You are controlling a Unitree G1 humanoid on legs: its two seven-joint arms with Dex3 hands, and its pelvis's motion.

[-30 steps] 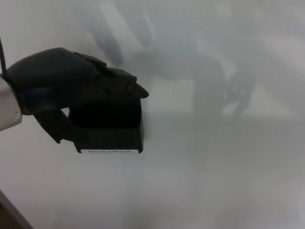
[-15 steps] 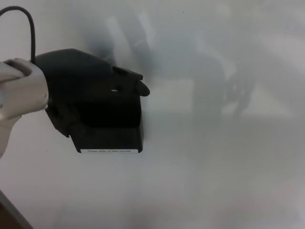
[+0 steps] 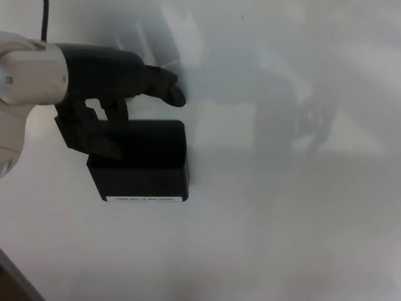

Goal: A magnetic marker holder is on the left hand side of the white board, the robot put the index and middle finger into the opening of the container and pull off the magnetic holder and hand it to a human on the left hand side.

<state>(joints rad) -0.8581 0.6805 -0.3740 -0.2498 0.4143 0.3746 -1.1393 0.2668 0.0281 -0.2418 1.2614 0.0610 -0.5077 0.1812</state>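
The black magnetic marker holder (image 3: pixel 144 164) sticks to the whiteboard (image 3: pixel 294 213) left of centre, with a white label strip (image 3: pixel 144 199) along its lower edge. My left hand (image 3: pixel 109 94) comes in from the upper left on a white forearm (image 3: pixel 28 78) and sits just above the holder. Its fingers are spread. One finger (image 3: pixel 168 91) points right above the holder's top edge. Another finger (image 3: pixel 105 144) reaches down over the holder's upper left corner. I cannot tell whether any finger is inside the opening. The right hand does not show.
Faint grey reflections lie across the upper right of the board. A black cable (image 3: pixel 45 19) runs up from my left wrist. A dark edge of the board (image 3: pixel 9 279) cuts the bottom left corner.
My left hand has shifted off the holder's top and turned, so its fingers now spread above it; more forearm shows. The holder has stayed in place on the board.
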